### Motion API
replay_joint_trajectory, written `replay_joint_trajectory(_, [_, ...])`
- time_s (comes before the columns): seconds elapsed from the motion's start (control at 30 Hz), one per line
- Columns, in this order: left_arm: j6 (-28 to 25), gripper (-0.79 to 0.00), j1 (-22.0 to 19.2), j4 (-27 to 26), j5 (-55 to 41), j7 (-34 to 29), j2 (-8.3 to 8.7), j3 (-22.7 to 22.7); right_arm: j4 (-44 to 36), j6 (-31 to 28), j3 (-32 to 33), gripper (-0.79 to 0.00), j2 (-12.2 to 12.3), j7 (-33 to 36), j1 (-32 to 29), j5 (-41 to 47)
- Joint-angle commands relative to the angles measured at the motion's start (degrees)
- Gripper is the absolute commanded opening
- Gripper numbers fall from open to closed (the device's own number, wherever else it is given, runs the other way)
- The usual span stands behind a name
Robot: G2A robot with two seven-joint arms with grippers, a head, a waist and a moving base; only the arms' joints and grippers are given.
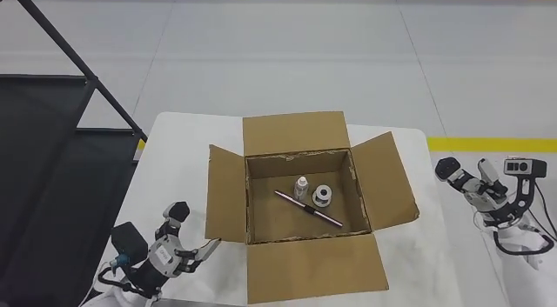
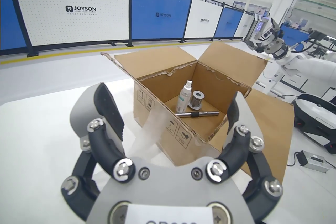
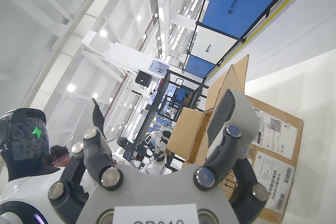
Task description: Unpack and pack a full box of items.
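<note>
An open cardboard box (image 1: pixel 228 190) (image 2: pixel 168 130) (image 3: pixel 194 125) stands mid-table with all flaps folded out. Inside lie a white spray bottle (image 1: pixel 301 188) (image 2: pixel 183 96), a short metal spool (image 1: pixel 323 194) (image 2: pixel 197 100) and a metal rod with a dark band (image 1: pixel 307 207) (image 2: pixel 197 114). My left gripper (image 1: pixel 193 230) (image 2: pixel 170 109) hovers open and empty by the box's near-left corner. My right gripper (image 1: pixel 459 173) (image 3: pixel 162 112) is held open and empty beyond the table's right edge, off the box's right flap; it is also seen far off as the other arm's gripper (image 2: pixel 265 38).
The white table (image 1: pixel 178 159) has bare surface left of the box and a narrow strip to its right. A black frame rack (image 1: pixel 52 124) stands off the table's left side. Grey floor with a yellow line (image 1: pixel 487 143) lies beyond.
</note>
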Motion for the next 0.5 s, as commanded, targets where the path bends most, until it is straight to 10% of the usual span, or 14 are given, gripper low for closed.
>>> replay_joint_trajectory(0.0, [1.4, 0.0, 0.1, 0.2, 1.9, -0.2, 0.0, 0.7, -0.2, 0.0, -0.2, 0.0, -0.1, 0.1, 0.2, 0.5])
replay_joint_trajectory(0.47, [4.3, 0.0, -7.5, 7.7, -0.7, -1.6, 0.13, 4.0, -10.8, 3.9, -0.3, 0.0, -0.2, 8.3, -3.3, 8.9])
